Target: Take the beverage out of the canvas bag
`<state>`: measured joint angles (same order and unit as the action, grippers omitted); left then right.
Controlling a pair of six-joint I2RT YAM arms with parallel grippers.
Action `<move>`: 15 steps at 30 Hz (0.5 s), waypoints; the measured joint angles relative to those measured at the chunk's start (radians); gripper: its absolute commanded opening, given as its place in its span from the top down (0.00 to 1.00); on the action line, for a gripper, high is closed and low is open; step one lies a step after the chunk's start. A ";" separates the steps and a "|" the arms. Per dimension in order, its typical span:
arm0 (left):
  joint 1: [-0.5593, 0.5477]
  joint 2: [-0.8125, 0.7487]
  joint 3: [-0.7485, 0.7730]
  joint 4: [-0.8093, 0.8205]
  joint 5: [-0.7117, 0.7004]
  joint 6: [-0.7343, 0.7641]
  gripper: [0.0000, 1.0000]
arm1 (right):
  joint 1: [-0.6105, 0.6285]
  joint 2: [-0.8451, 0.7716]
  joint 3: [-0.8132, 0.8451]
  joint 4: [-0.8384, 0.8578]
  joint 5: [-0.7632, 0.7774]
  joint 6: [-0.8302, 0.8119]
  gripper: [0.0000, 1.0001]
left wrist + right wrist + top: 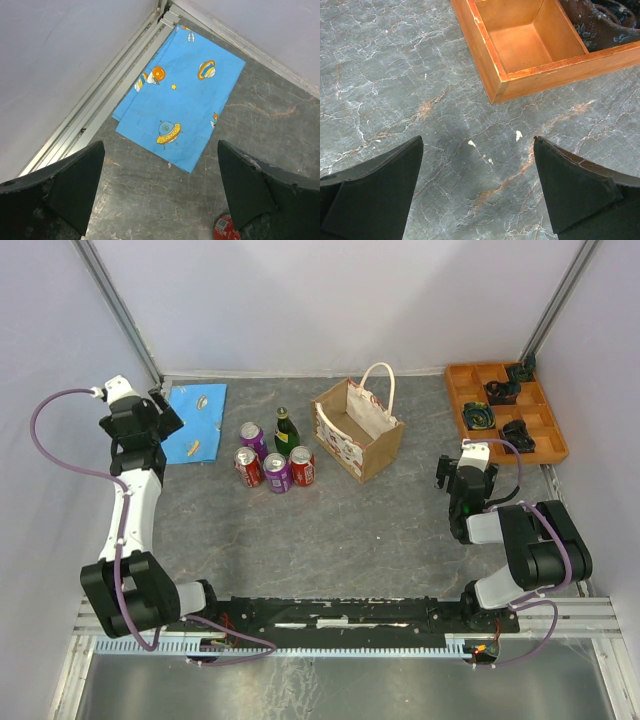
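Observation:
The canvas bag [357, 430] stands upright at the back middle of the table, tan with white handles and a printed white side, mouth open. I cannot see what is inside it. Left of it stand two purple cans [277, 472], two red cans [302, 465] and a green bottle [287, 432]. My left gripper [168, 418] is open and empty at the far left, over the edge of a blue cloth [196, 421]. My right gripper [464, 468] is open and empty, right of the bag, near the orange tray [455, 400].
In the left wrist view the gripper [160, 145] hovers before the blue spaceship-print cloth [180, 100], with a red can top [225, 228] at the lower right. In the right wrist view the gripper [477, 140] faces the tray's corner [492, 75]. Walls close three sides.

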<state>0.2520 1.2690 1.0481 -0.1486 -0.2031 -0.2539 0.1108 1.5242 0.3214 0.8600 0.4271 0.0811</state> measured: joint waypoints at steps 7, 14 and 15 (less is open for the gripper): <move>-0.008 -0.043 -0.041 -0.006 -0.018 0.000 0.01 | 0.000 0.000 0.000 0.000 0.000 0.000 0.01; -0.008 -0.101 -0.085 -0.006 -0.037 0.000 0.01 | 0.000 0.000 0.000 0.000 0.000 0.000 0.01; -0.008 -0.103 -0.087 -0.006 -0.036 0.000 0.01 | 0.000 0.000 0.000 0.000 0.000 0.000 0.01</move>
<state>0.2443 1.1660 0.9615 -0.1543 -0.2394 -0.2539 0.1108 1.5242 0.3214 0.8600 0.4271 0.0811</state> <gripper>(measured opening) 0.991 0.991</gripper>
